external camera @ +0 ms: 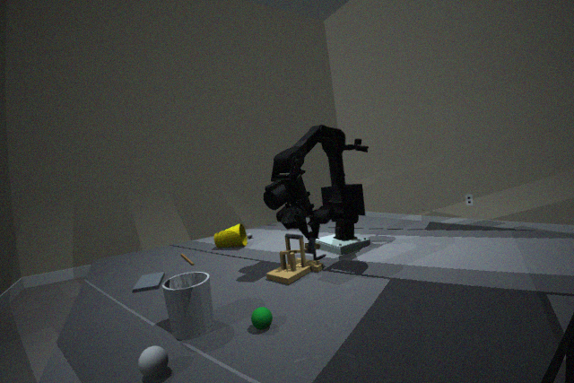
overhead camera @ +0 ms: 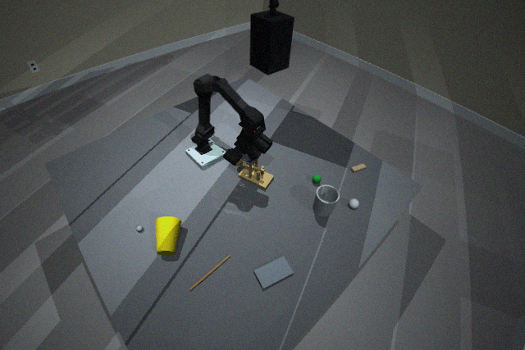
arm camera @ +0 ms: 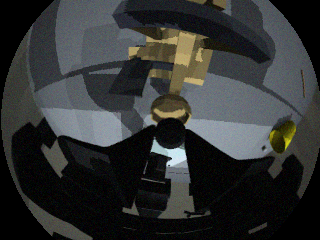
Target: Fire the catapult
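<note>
The wooden catapult stands in front of the arm's base. Its arm ends in a round tan cup. My gripper is low at the catapult's cup end, shut on a dark ball. In the wrist view the ball overlaps the near edge of the cup; its exact height above the cup cannot be told. In the top and exterior views the ball cannot be made out clearly. The white mug, greyish in this light, stands upright beyond the catapult's other end.
A green ball, a white ball and a wooden block lie near the mug. A yellow cup, small pale ball, stick and grey slab lie farther off.
</note>
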Robot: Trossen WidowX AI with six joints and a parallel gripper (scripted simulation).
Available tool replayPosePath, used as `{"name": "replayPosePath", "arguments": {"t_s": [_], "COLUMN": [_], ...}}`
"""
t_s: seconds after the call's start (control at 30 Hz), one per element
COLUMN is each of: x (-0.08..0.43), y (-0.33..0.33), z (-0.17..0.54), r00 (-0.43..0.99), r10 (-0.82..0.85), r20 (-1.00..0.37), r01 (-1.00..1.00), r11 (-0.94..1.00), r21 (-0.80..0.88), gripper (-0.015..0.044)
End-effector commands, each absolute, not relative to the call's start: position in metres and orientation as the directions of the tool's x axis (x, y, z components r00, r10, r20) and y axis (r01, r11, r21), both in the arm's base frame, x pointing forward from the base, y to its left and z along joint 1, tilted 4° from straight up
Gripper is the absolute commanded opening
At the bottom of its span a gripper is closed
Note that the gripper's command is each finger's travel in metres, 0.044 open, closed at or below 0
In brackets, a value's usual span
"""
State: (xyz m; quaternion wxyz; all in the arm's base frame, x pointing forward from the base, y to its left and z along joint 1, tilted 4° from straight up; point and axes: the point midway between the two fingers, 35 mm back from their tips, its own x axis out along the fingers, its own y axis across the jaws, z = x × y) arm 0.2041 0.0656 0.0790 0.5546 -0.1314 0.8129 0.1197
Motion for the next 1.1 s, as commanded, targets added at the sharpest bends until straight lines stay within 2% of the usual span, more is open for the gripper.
{"name": "replayPosePath", "arguments": {"t_s": [0.0,0.27,0.6,0.83,0.97,1.0,1.07], "x": [0.202,0.204,0.204,0.207,0.2,0.208,0.224], "y": [0.066,0.066,0.066,0.063,0.059,0.063,0.068], "z": [0.071,0.075,0.077,0.157,0.187,0.166,0.17], "r00": [-0.361,-0.35,-0.345,-0.157,-0.082,-0.126,-0.084], "r10": [-0.08,-0.081,-0.079,-0.024,-0.004,-0.011,0.0], "r20": [-0.929,-0.933,-0.935,-0.987,-0.997,-0.992,-0.996], "r01": [-0.34,-0.346,-0.347,-0.349,-0.349,-0.343,-0.337], "r11": [0.939,0.937,0.937,0.937,0.937,0.939,0.941], "r21": [0.051,0.049,0.048,0.033,0.025,0.033,0.029], "gripper": [0.0,0.0,0.0263,0.044,0.044,0.044,0.044]}}
